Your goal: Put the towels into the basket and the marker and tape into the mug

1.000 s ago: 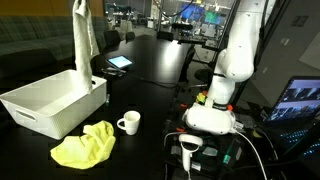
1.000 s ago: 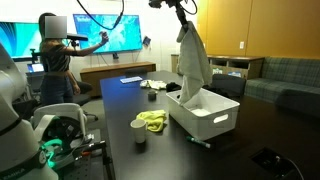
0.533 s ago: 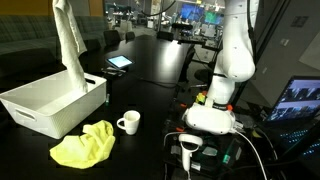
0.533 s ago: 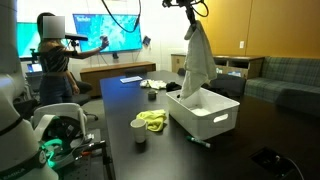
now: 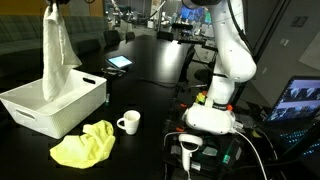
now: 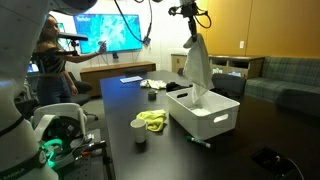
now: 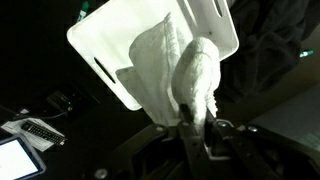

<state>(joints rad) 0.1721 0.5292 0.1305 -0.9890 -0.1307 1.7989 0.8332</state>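
Note:
My gripper (image 6: 190, 12) is shut on a white towel (image 5: 55, 55) and holds it high so that it hangs down into the white basket (image 5: 60, 118). The towel also shows in an exterior view (image 6: 197, 68) and in the wrist view (image 7: 185, 75), where its top is pinched between the fingers (image 7: 190, 122) above the basket (image 7: 110, 45). A yellow towel (image 5: 85, 145) lies crumpled on the black table in front of the basket, also seen in an exterior view (image 6: 152, 120). A white mug (image 5: 128, 123) stands next to it. A green marker lies on the table; the tape cannot be made out.
A tablet (image 5: 119, 62) lies on the table behind the basket. A dark cup (image 6: 139, 136) stands further back on the table. A small object (image 6: 152, 95) sits further back. A person (image 6: 52, 60) stands by a screen. Sofas line the wall.
My gripper has carried the white towel sideways over the basket, so it now hangs over the basket's middle rather than its end.

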